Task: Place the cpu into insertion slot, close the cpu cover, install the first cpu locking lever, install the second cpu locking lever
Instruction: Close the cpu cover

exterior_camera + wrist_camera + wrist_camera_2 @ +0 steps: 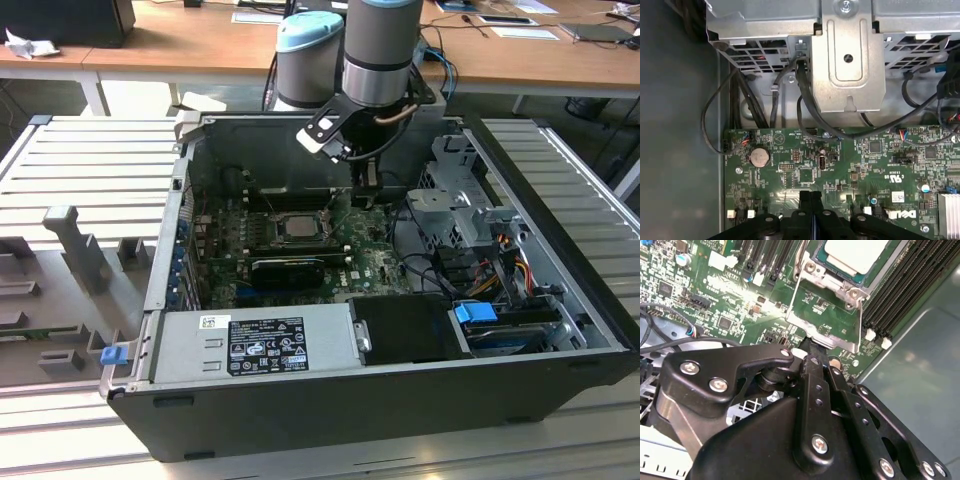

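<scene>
There was one arm (378, 50), and it carried one gripper (812, 346). Around the gripper stood one open computer case (560, 250). Just past the gripper's tip was one cpu cover (826, 315), and farther past it one cpu (855, 252) sat in one insertion slot (840, 286). Near the gripper, beside the cover, were two white clips (870, 334). In the first wrist view, one coin cell (759, 156) lay ahead of the gripper's tip. Well apart from the gripper were one power supply (255, 340) and two blue tabs (475, 312).
</scene>
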